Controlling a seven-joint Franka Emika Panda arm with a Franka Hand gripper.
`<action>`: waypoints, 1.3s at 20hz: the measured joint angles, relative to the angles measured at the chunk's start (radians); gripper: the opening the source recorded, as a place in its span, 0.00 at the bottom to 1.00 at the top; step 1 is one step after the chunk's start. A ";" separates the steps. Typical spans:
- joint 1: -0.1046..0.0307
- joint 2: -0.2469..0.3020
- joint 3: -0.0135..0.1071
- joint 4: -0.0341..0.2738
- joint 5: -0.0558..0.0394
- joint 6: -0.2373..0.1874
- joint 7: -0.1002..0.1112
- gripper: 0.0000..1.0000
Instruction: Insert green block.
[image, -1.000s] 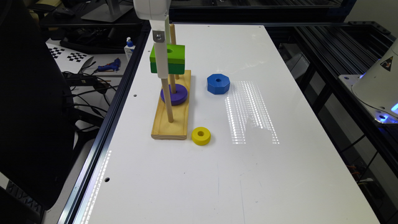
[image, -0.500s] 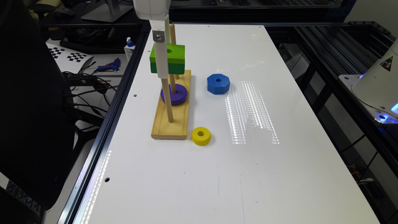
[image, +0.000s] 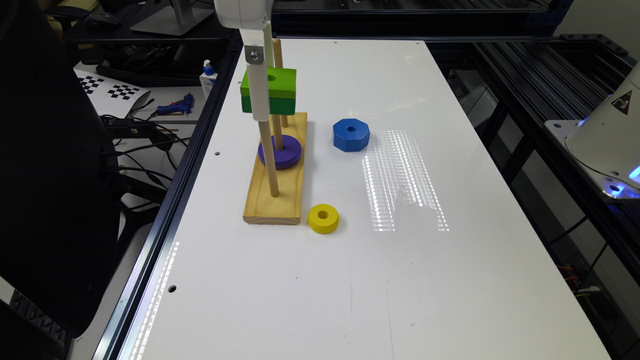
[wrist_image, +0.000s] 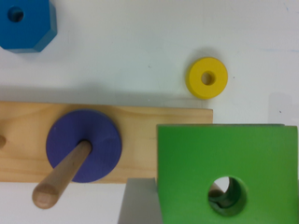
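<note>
Green block (image: 272, 91) lime over darker green — purple ring (image: 280, 151), blue octagon (image: 351, 134), yellow ring (image: 323, 218)

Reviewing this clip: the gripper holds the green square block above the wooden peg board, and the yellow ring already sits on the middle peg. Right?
Not quite. The ring on the middle peg is the purple round ring, as the exterior view shows; the yellow ring lies on the white table beside the wooden peg board. The gripper does hold the green square block above the board.

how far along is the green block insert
Done: the purple ring sits on the middle peg of the wooden base. In hand: the green block is held up by the gripper, near the top of the nearest peg, its hole roughly over it. Left: lowering it down to the base.
</note>
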 joint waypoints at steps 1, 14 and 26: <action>0.000 0.000 -0.001 0.000 -0.0002 0.000 0.000 0.00; -0.001 0.007 -0.008 0.009 -0.0084 0.002 0.000 0.00; 0.002 0.028 -0.006 0.035 -0.0089 0.002 0.000 0.00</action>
